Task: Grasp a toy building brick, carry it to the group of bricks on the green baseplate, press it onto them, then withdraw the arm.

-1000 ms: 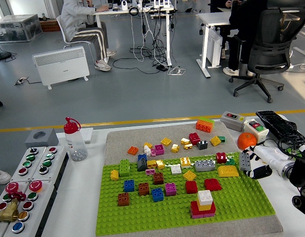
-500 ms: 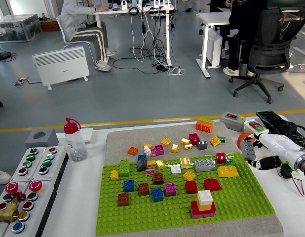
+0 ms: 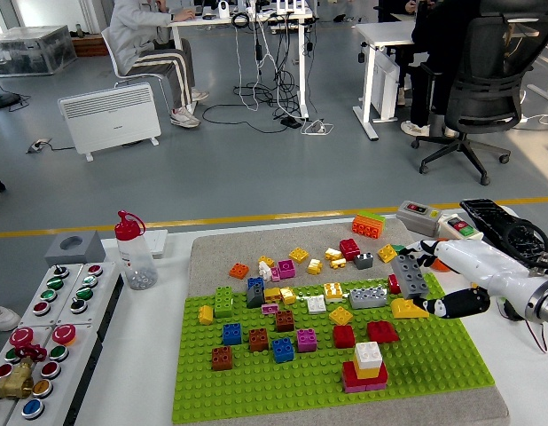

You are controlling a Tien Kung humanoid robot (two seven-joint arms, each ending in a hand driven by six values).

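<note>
1. Since the earlier frames the right hand (image 3: 434,286) has travelled left from the worktop's right edge and now reaches in over the right end of the green baseplate (image 3: 256,382), taking the grey brick (image 3: 410,274) with it.
2. The right hand is clasped around the grey brick, which stands tilted between its white fingers (image 3: 431,258) above and its dark thumb (image 3: 460,303) below.
3. The grey brick hangs just beside the red brick (image 3: 395,283) and above the yellow sloped brick (image 3: 405,309); whether it touches either is hard to tell from this angle.
4. The stacked group of bricks (image 3: 365,366), white on yellow on red and pink, stands on the baseplate near its front edge, well apart from the carried brick.
5. Loose bricks lie scattered on the grey mat (image 3: 212,253) behind the baseplate, among them an orange brick (image 3: 366,226).
6. A clear bottle with a red cap (image 3: 132,250) stands left of the mat, and a panel of coloured push buttons (image 3: 43,333) fills the worktop's left end.
7. The left arm is out of sight.
</note>
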